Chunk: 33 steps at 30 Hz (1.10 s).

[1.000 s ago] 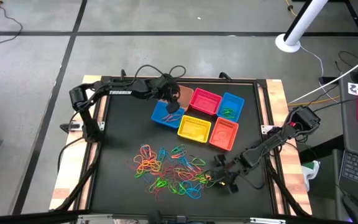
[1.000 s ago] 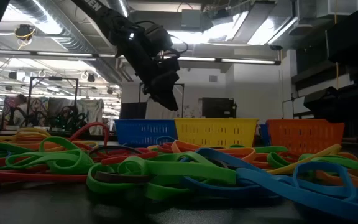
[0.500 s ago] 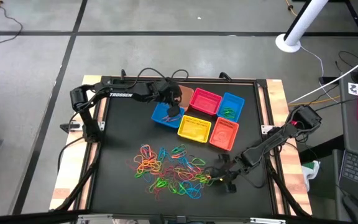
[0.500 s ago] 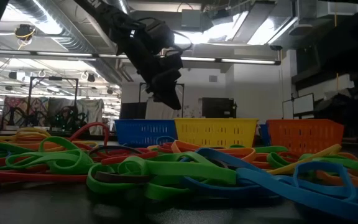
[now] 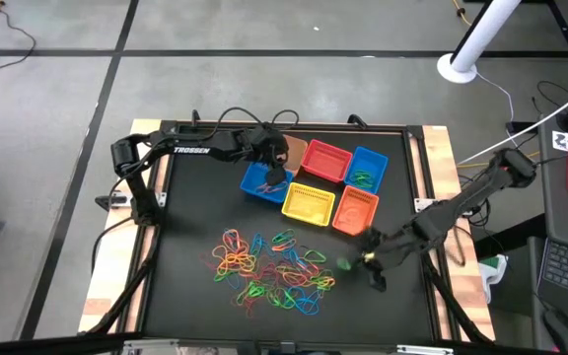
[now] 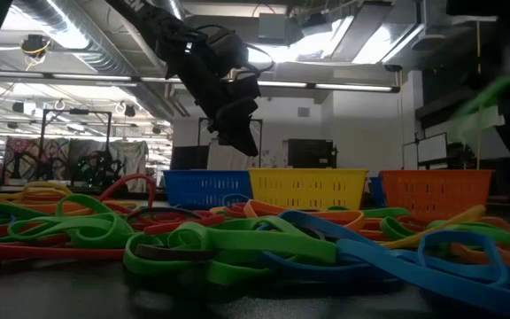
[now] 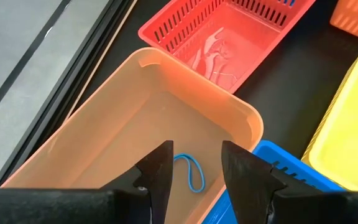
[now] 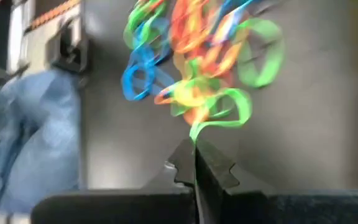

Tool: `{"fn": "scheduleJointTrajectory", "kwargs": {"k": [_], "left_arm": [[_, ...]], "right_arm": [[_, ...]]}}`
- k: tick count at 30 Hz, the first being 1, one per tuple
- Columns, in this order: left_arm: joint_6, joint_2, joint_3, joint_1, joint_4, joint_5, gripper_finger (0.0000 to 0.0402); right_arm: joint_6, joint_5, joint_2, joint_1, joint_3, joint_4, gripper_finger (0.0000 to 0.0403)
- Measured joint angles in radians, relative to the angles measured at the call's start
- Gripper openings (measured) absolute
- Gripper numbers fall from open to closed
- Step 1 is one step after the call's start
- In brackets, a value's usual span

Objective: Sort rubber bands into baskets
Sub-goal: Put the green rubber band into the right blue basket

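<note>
Several rubber bands in red, orange, yellow, green and blue lie in a pile on the black table. Six baskets stand at the far middle: tan-orange, red, two blue, yellow and orange. My left gripper is open and empty above the tan-orange basket, where one blue band lies on the floor. My right gripper is right of the pile, shut on a green band. My right gripper pinches the green band at one point of its loop between its two fingertips. The fingers come slanting down from the table's right side. The band sticks out past the fingertips, lifted above the table, and shows as a green streak in the low view.
Green bands lie in the far blue basket. The red basket holds a few bands. The table's raised wooden edge runs along the right. Bare black mat lies left of the pile and between the pile and the baskets.
My right gripper has risen and gone from the pile's right edge toward the table's right and far side. The green band has come away from the pile and is lifted clear. The other bands stay where they were.
</note>
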Motion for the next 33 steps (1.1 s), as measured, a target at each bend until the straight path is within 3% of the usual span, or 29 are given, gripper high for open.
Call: {"fn": "scheduleJointTrajectory", "kwargs": {"k": [7,14,26,33], "left_arm": [[-0.001,0.0,0.0,-0.007,0.0,0.0,0.0133],[-0.001,0.0,0.0,-0.04,-0.002,0.0,0.0133],[0.013,0.0,0.0,-0.107,0.0,0.0,0.0133],[0.005,0.0,0.0,-0.138,0.015,0.0,0.0133]], "right_arm": [[-0.146,0.181,-0.204,-0.161,0.0,-0.284,0.0002],[-0.293,0.349,-0.311,-0.392,0.001,-0.441,0.0004],[-0.577,0.345,-0.27,-0.727,0.002,-0.464,0.0005],[-0.765,0.239,-0.212,-0.879,0.002,-0.456,0.0005]]}}
